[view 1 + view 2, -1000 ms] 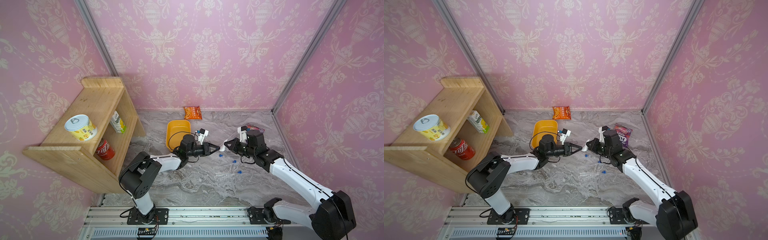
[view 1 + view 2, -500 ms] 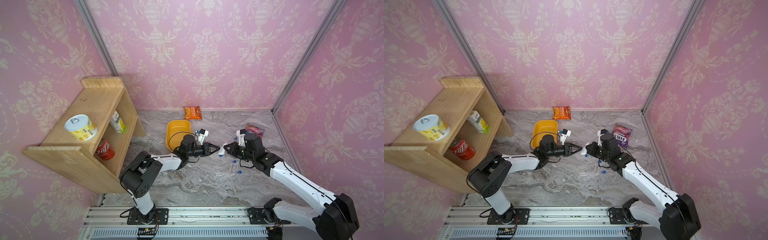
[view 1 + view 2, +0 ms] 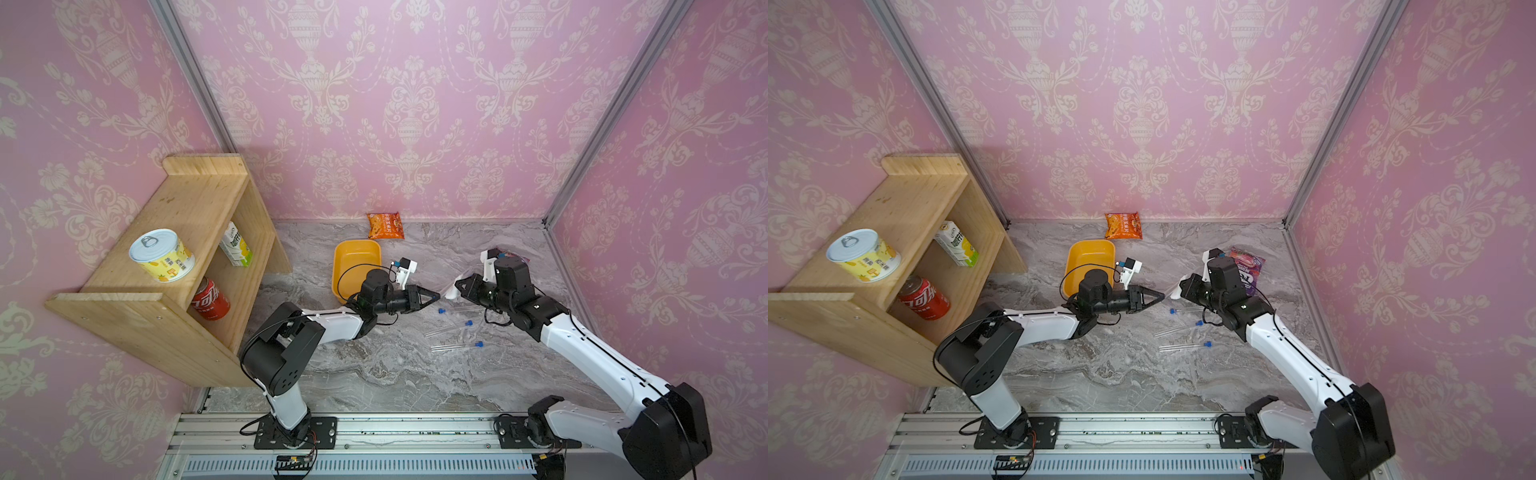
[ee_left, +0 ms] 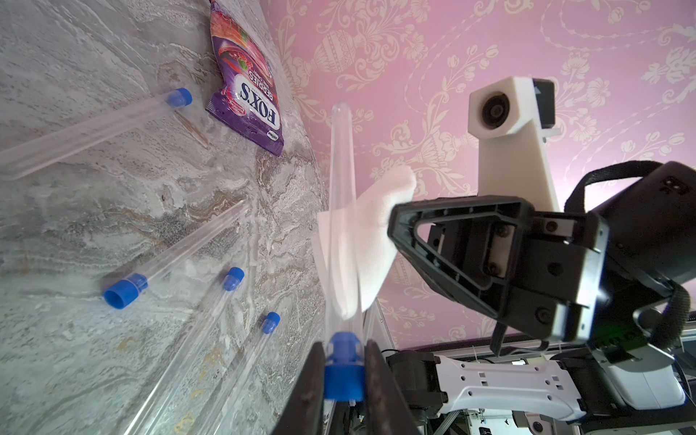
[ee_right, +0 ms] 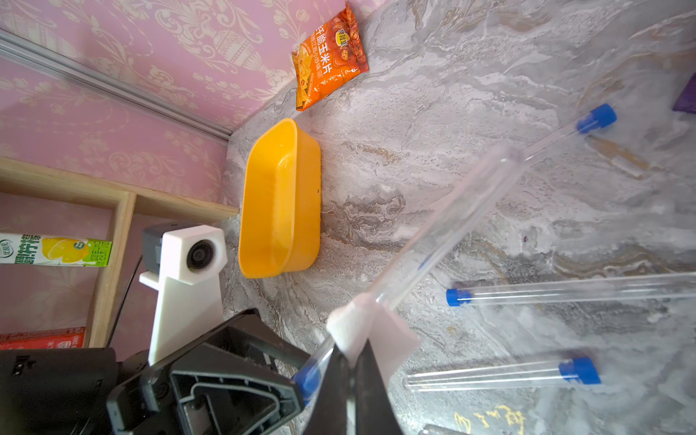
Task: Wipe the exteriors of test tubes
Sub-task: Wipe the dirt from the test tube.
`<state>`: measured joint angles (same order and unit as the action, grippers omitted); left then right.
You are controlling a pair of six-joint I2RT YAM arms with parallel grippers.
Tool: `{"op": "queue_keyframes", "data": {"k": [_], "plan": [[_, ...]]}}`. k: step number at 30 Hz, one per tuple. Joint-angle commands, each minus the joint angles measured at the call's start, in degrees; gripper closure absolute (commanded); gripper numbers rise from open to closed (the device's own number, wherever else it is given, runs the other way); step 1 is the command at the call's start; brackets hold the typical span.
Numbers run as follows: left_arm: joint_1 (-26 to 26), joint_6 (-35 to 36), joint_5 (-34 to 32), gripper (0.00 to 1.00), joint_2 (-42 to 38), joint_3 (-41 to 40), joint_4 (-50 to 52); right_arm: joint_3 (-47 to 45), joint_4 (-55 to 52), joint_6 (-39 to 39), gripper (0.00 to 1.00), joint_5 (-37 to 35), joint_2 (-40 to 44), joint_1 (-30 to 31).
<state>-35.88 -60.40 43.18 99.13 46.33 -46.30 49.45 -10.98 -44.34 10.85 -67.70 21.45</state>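
Mid-bench, just right of centre: left fingers (image 4: 378,384) are clamped on the blue cap (image 4: 343,373) of the held tube (image 4: 342,169). The tube is off the bench (image 3: 374,374) and pointing to 2 o'clock. Right fingers (image 5: 373,395) are pressed together on the wipe (image 4: 376,226), which folds round the tube close to its cap end.

Step in hand, as I judge it: the wiping stroke on this tube.
- Draw the wipe from the cap end out to the rounded tip, keeping the pull along the tube's own axis.
- Use a light pinch; the tube is thin and held only by its cap, so a sideways tug could lever it loose or pull it out of the cap.
- Keep the left grip firm and still through the stroke.
- One pass likely covers only the faces the fold touches, so roll the tube, then stroke again.

Count:
- Test tubes: five. One is held; four loose tubes (image 4: 180,248) lie flat, three at 5 o'clock of it and one near the purple packet, all capped blue.
- Wipe: one.
- Yellow tub (image 3: 357,243): one, at 10 o'clock of the left fingers.
- Orange snack packet (image 3: 385,225): one, at 12 o'clock by the back wall.
- Purple sweet packet (image 4: 244,86): one, at 2 o'clock.
- Wooden shelf (image 3: 187,208): one, at 9 o'clock. It carries one tin (image 3: 162,255), one carton (image 3: 236,250) and one red can (image 3: 210,299).
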Motion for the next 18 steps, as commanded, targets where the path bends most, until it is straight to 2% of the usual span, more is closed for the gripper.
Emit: {"op": "queue_keyframes", "data": {"k": [1,13,18], "plan": [[-0.42,-1.03,1.43,0.80,0.88,-0.62,-2.16,1.45,-1.14,2.78,1.00,-0.47,-0.59,-1.83],[-0.57,-1.22,1.73,0.80,1.32,-0.62,-2.21,1.99,-1.76,5.92,1.00,2.12,-0.65,-12.31],[-0.77,-1.20,1.80,0.80,1.48,-0.80,-2.00,5.14,-2.08,8.96,1.00,3.01,-2.72,-14.42]]}}
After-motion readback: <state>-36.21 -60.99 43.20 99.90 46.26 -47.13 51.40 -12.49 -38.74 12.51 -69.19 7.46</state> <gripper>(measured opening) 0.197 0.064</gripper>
